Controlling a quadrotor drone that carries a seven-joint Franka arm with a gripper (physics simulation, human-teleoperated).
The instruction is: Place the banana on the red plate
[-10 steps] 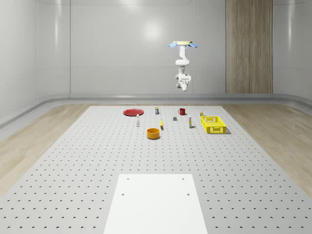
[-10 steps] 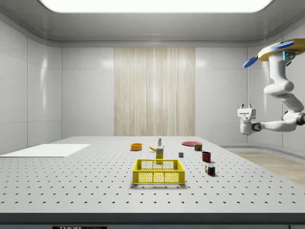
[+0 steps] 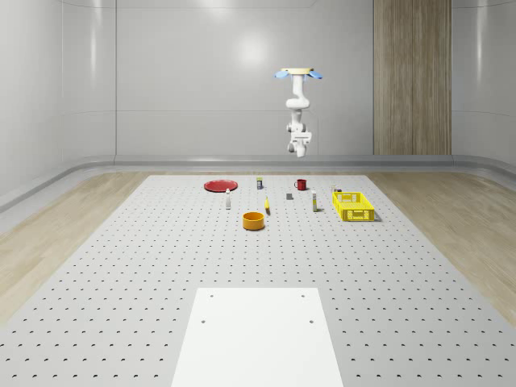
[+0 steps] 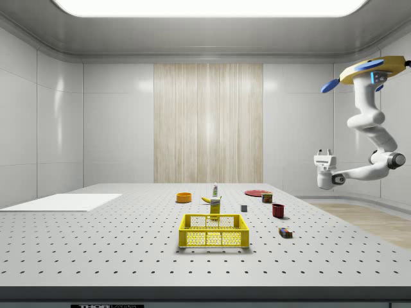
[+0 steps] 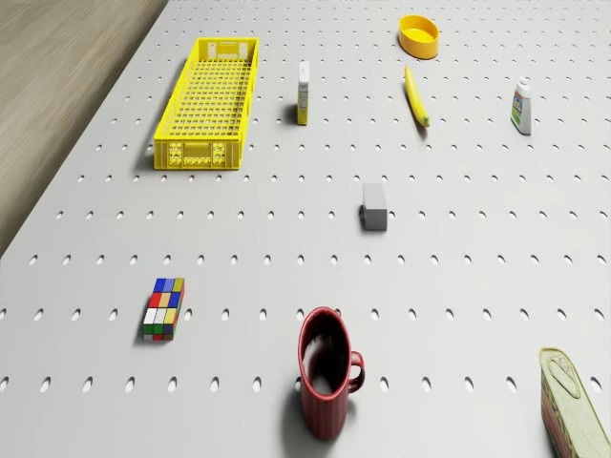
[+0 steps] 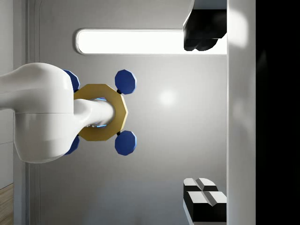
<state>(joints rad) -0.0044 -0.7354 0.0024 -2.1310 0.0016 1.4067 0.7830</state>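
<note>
banana point(image 5: 415, 97): lies flat on the table point(image 5: 458, 286) between orange bowl point(image 5: 419, 34) and grey block point(image 5: 374, 206) | likely light, soft, curved; grip across its middle | red plate point(image 3: 219, 185) well apart | drone point(image 4: 371, 67) hovers high beyond the table's far end | gripper point(image 4: 323, 156) fingers apart, holding nothing

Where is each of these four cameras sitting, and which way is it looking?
Whole-scene view: off the robot, looking down the table at the drone hovering over its far end, arm hanging.
Side view: low beside the table, looking across it; drone and arm at its right.
Drone view: on the drone, looking down at banana, mug, yellow basket.
Wrist view: on the wrist, looking up at the drone's underside; jaws apart.
Whole-scene and side views share the red plate.
</note>
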